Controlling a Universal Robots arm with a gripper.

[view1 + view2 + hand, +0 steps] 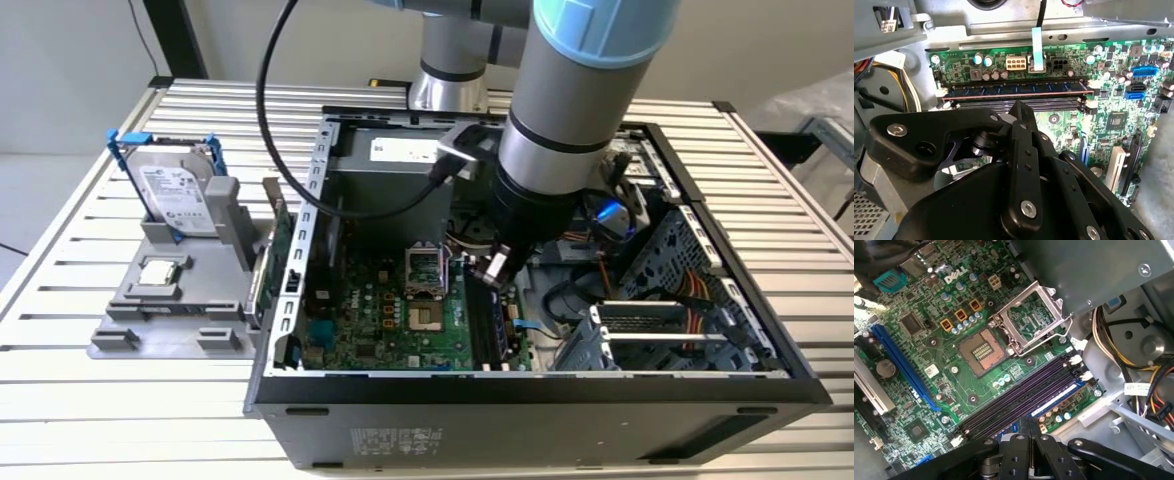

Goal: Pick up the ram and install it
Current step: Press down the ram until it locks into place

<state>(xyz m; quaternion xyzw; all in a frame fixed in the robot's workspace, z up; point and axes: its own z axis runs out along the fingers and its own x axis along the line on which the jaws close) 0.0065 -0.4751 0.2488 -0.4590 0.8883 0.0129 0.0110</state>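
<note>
Ram [1014,91], one stick, is sitting in the motherboard's [929,360] edge slot beside three vacant slots. One gripper [1019,107] is hovering above, fingers [1031,440] pressed together.

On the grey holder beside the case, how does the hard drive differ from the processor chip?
The hard drive stands upright; the processor chip lies flat. The hard drive is larger and oblong; the processor chip is small and square. The hard drive sits in a blue bracket; the processor chip has none. Both are silver and rest on the grey holder, outside the computer case.
</note>
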